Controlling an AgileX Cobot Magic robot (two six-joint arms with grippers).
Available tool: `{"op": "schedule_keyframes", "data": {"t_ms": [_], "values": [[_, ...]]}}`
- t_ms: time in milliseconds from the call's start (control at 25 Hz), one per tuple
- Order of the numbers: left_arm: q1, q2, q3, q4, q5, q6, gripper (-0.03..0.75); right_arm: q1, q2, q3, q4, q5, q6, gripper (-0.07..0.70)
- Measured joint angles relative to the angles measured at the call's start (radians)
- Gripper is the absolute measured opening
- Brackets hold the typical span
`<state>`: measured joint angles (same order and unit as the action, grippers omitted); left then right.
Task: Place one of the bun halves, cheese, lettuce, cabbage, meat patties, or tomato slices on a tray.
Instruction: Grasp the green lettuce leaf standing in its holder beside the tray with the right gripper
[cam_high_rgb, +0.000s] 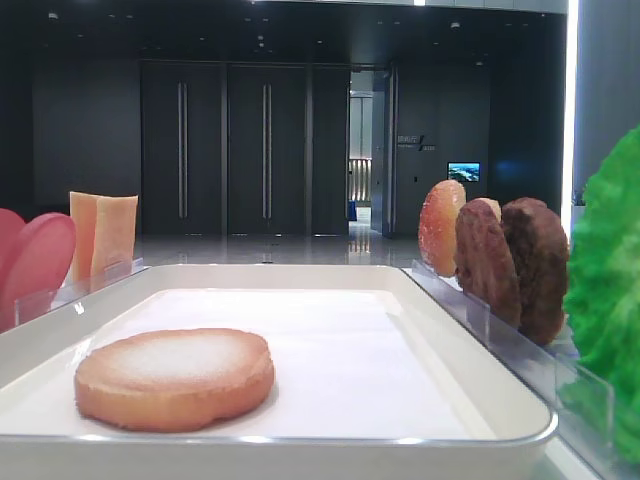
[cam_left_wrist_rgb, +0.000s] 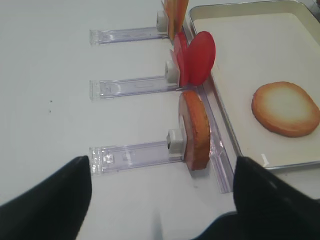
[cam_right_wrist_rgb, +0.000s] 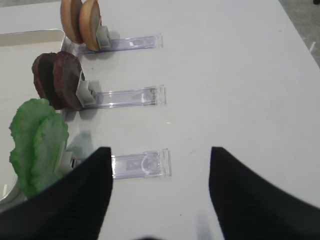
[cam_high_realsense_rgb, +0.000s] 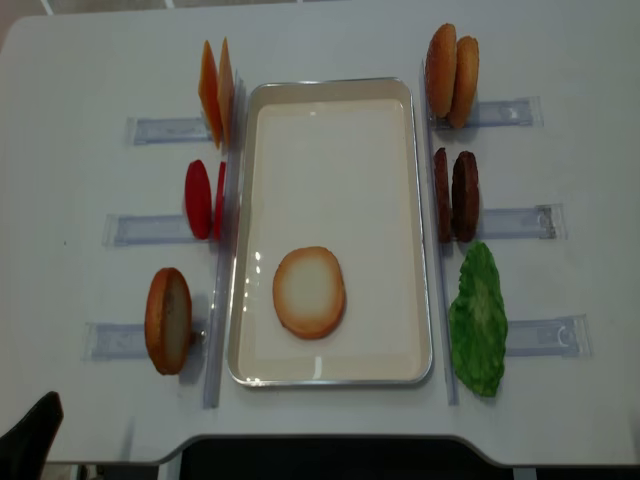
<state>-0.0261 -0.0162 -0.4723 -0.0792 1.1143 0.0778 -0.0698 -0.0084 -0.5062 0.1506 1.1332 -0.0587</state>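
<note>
One bun half (cam_high_realsense_rgb: 310, 292) lies flat on the white tray (cam_high_realsense_rgb: 330, 110), also in the low view (cam_high_rgb: 175, 378). Left of the tray stand cheese (cam_high_realsense_rgb: 215, 90), tomato slices (cam_high_realsense_rgb: 203, 198) and a bun half (cam_left_wrist_rgb: 195, 129) in clear holders. Right of it stand two bun halves (cam_high_realsense_rgb: 452, 75), meat patties (cam_right_wrist_rgb: 57, 80) and lettuce (cam_right_wrist_rgb: 37, 140). My left gripper (cam_left_wrist_rgb: 162, 185) is open and empty, short of the near-left bun half. My right gripper (cam_right_wrist_rgb: 160, 175) is open and empty, short of the lettuce's holder (cam_right_wrist_rgb: 140, 164).
Clear plastic holders (cam_high_realsense_rgb: 150, 130) stick out sideways from each food stack on both sides of the tray. The white table's front edge (cam_high_realsense_rgb: 330, 440) runs just below the tray. A left finger tip (cam_high_realsense_rgb: 30, 440) shows at the bottom left corner.
</note>
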Motion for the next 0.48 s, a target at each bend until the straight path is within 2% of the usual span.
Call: {"op": "schedule_keyframes", "data": {"t_ms": [360,480], "values": [[0.0,0.0,0.0,0.001,0.0,0.0,0.692,0.0,0.0,0.0,0.005,0.0,0.0,0.396],[0.0,0.0,0.0,0.001,0.0,0.0,0.692,0.0,0.027,-0.011,0.033,0.02,0.0,0.388]]}}
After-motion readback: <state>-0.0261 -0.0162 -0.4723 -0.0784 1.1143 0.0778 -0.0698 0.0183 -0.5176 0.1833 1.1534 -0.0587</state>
